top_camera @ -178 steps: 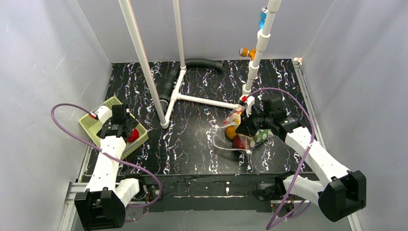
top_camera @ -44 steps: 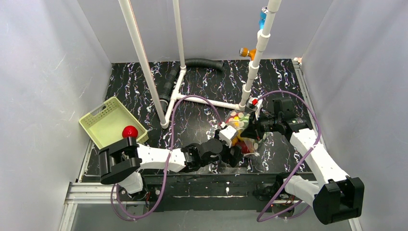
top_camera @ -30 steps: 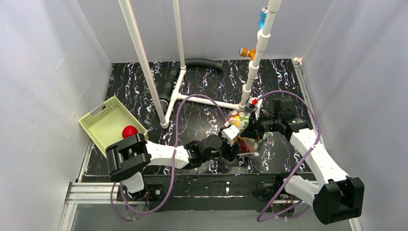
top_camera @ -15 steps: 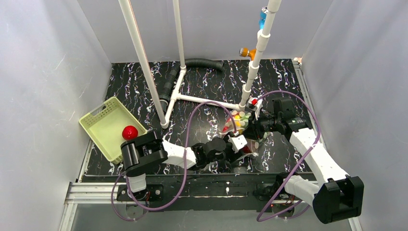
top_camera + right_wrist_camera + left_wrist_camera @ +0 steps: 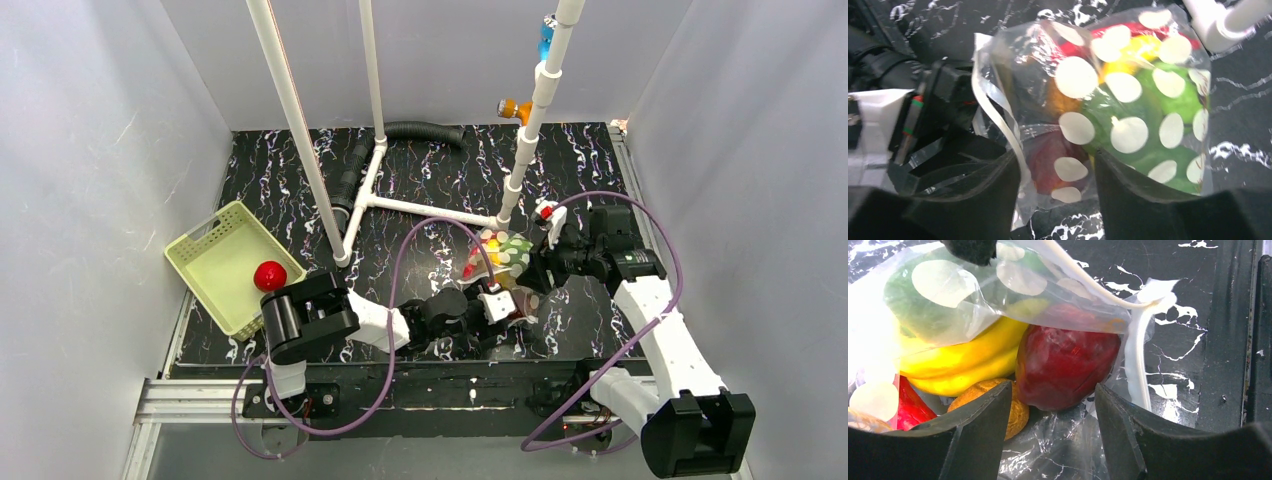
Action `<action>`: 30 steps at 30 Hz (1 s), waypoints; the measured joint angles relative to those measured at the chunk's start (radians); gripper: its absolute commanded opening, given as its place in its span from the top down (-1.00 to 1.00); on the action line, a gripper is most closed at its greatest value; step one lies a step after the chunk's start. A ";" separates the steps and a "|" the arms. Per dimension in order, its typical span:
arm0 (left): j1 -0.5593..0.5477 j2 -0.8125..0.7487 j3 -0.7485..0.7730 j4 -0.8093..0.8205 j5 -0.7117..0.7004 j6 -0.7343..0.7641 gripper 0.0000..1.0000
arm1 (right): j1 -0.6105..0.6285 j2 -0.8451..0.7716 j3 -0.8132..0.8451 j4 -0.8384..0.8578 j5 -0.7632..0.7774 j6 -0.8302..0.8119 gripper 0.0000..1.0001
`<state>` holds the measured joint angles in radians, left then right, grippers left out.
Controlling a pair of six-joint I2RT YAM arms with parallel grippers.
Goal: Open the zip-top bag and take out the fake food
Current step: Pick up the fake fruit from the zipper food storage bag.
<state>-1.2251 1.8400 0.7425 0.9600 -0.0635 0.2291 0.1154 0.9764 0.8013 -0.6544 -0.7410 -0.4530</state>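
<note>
Zip-top bag: lies on the black marbled table, right of centre, near the foot of a white pipe upright, between the two tools. Its mouth gapes toward the left tool.

Left tool: jaws parted, tips at the bag mouth, one on either side of a dark red fruit. Contact with that fruit cannot be confirmed. Also inside the bag: a yellow banana, a green piece and an orange-brown piece.

Right tool: jaws about half open, holding nothing. The dotted bag sits just ahead of them.

One red ball rests in the pale green basket at the table's left, well apart from the bag.
</note>
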 measured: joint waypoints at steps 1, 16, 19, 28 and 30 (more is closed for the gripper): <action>0.000 0.003 0.000 0.005 0.002 0.006 -0.23 | -0.003 0.003 0.000 0.000 0.023 -0.008 0.16; -0.001 0.054 -0.008 0.075 0.020 0.063 -0.54 | -0.009 0.238 0.010 -0.067 0.223 -0.026 0.63; -0.001 0.063 -0.007 0.088 0.021 0.069 -0.57 | -0.002 0.277 0.023 -0.081 0.227 -0.027 0.63; -0.001 0.102 0.014 0.103 0.023 0.079 -0.58 | 0.026 0.330 0.029 -0.103 0.244 -0.038 0.64; -0.001 0.103 0.014 0.103 0.025 0.079 -0.59 | 0.030 0.338 0.031 -0.108 0.244 -0.044 0.64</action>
<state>-1.2259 1.9434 0.7570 1.0626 -0.0383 0.3080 0.1455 1.3140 0.8322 -0.7628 -0.4969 -0.4969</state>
